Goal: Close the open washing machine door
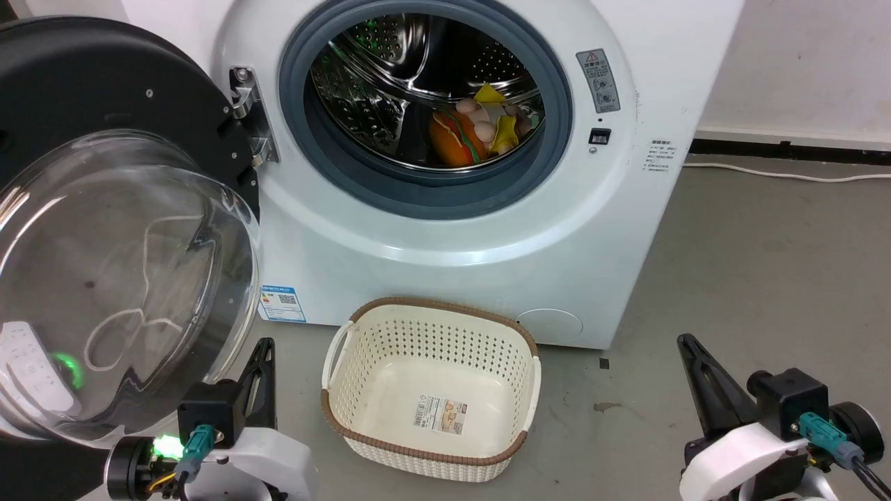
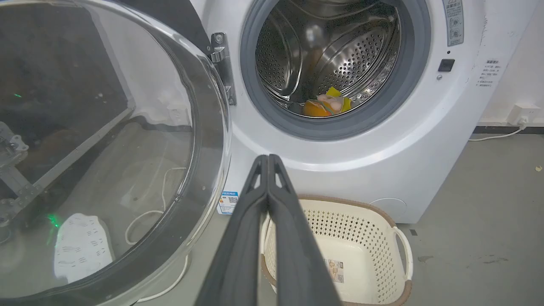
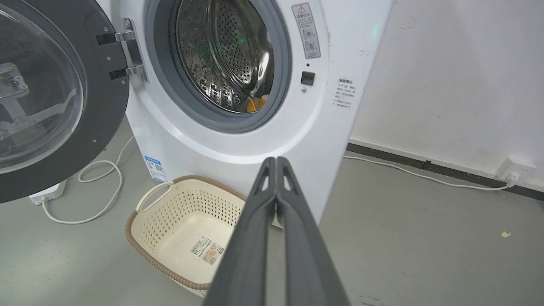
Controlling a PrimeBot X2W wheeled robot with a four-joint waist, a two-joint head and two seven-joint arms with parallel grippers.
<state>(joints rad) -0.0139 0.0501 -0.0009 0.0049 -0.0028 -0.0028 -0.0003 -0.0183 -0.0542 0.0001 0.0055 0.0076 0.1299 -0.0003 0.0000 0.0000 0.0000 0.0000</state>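
Note:
The white washing machine point(image 1: 445, 250) stands ahead with its porthole open; soft toys lie in the steel drum point(image 1: 418, 76). Its washing machine door point(image 1: 111, 229), black with a bulging glass window, hangs swung wide open to the left on a metal hinge point(image 1: 250, 115). My left gripper point(image 1: 264, 348) is shut and empty, low beside the door's lower right edge, apart from it. The same door point(image 2: 97, 140) fills the left of the left wrist view, beside the shut fingers point(image 2: 267, 159). My right gripper point(image 1: 689, 344) is shut and empty at the lower right, right of the machine point(image 3: 238, 140).
A cream perforated basket point(image 1: 431, 445), empty, sits on the grey floor in front of the machine between my arms. A white cable point(image 3: 102, 187) and power strip lie under the door. A wall and a cable point(image 1: 786, 170) run behind at the right.

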